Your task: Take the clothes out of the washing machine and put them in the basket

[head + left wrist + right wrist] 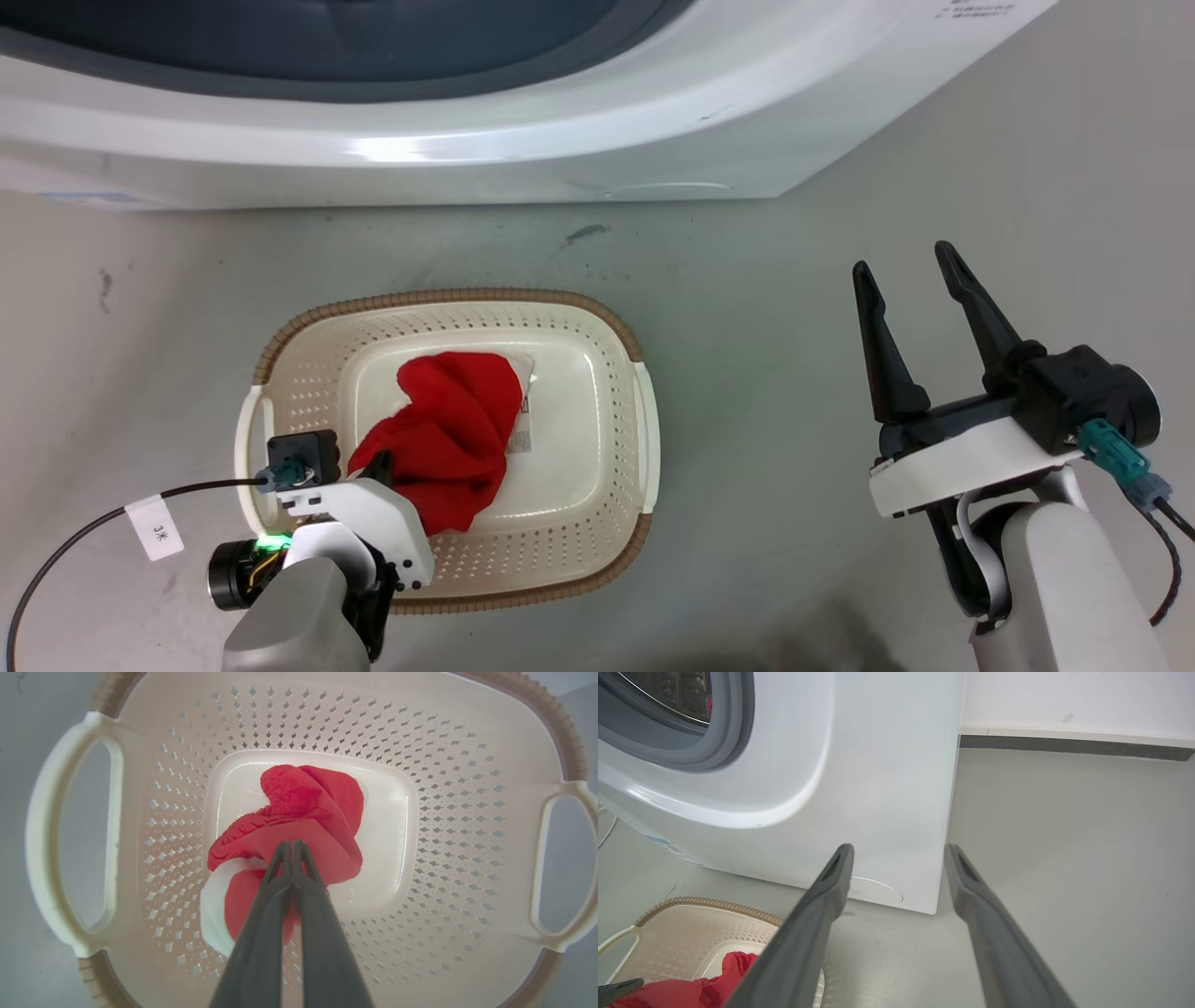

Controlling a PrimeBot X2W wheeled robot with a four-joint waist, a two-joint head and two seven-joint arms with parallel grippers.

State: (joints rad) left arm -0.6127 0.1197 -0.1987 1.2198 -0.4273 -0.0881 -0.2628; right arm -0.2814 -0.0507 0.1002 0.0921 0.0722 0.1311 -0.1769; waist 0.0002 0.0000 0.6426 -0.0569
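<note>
The cream basket (448, 297) with a brown rim stands on the floor in front of the white washing machine (560, 112). A red garment (457, 420) with white trim (212, 910) lies bunched on the basket's floor. My left gripper (292, 843) reaches down into the basket (467, 812), its fingers pressed together and shut on the red garment (308, 807); in the head view its tip (378, 460) sits at the cloth's near edge. My right gripper (903, 259) hovers open and empty over bare floor to the basket's right. The right wrist view shows the grey porthole rim (691, 751) with a sliver of red inside.
Grey floor (794, 280) spreads to the right of the basket and the machine. A black cable with a white tag (154, 527) runs from my left wrist across the floor. A white wall with a dark skirting strip (1064, 745) stands beyond the machine's right side.
</note>
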